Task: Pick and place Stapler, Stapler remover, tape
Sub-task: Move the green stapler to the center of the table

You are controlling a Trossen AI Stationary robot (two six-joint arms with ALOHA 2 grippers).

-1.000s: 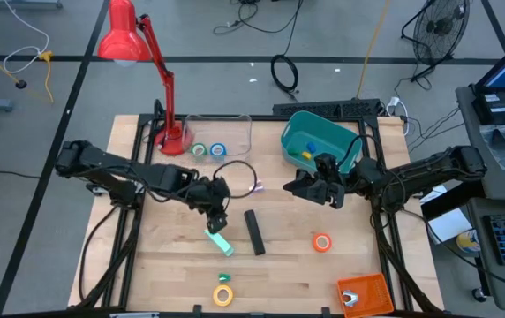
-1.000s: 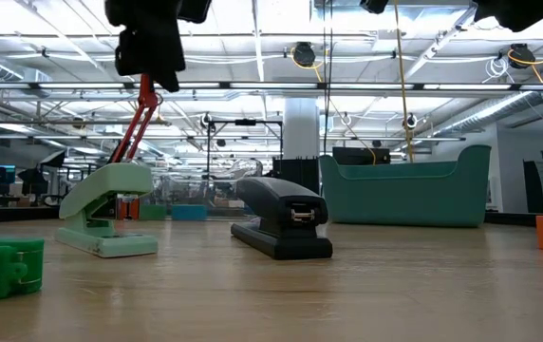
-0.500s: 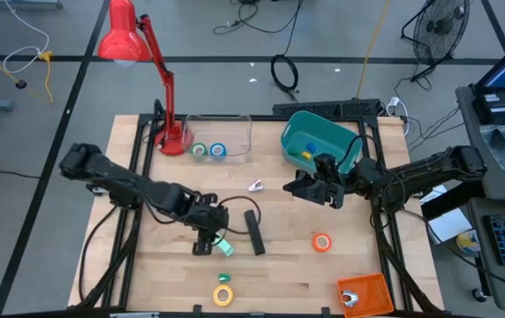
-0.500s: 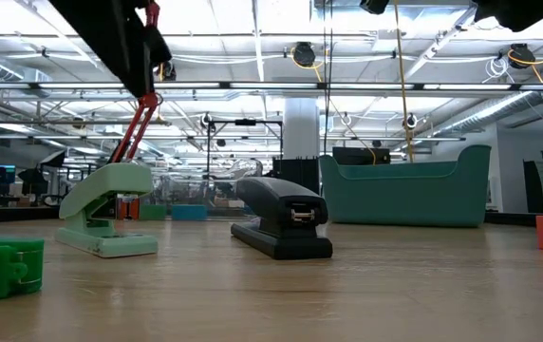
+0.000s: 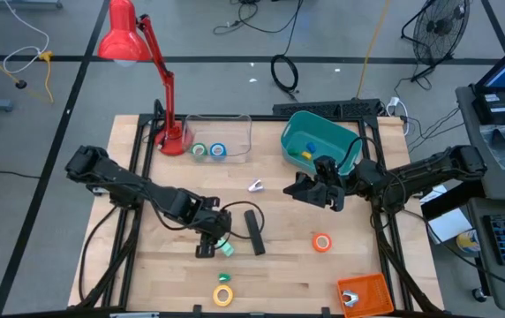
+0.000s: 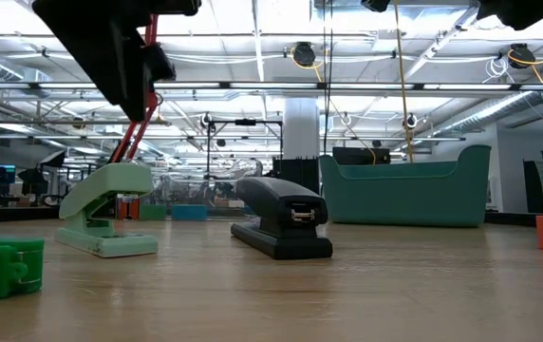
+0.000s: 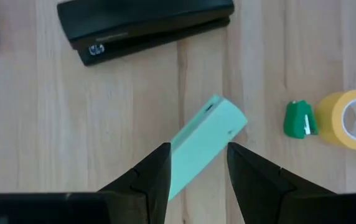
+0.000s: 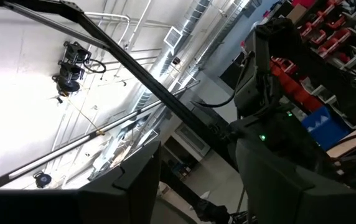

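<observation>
The black stapler point(image 5: 254, 231) lies flat on the wooden table; it also shows in the low view point(image 6: 281, 220) and the left wrist view point(image 7: 144, 28). A mint-green stapler point(image 5: 225, 248) lies just left of it. My left gripper point(image 5: 208, 240) hovers open above the mint-green stapler point(image 7: 206, 140), one finger on either side, apart from it. The orange tape point(image 5: 322, 242) and yellow tape point(image 5: 224, 296) lie on the table. The blue tape point(image 5: 219, 151) and green tape point(image 5: 199, 150) sit in a clear tray. A small pale staple remover point(image 5: 255, 186) lies mid-table. My right gripper point(image 5: 317, 191) is open and empty, raised beside the teal bin.
A teal bin point(image 5: 319, 141) stands at the back right, and a red desk lamp point(image 5: 169, 132) at the back left. A small green block point(image 5: 224, 278) lies next to the yellow tape. An orange item point(image 5: 363, 293) sits at the near right edge.
My left gripper has gone toward the table's near edge and down, ending over the mint-green stapler. Both staplers lie where they were.
</observation>
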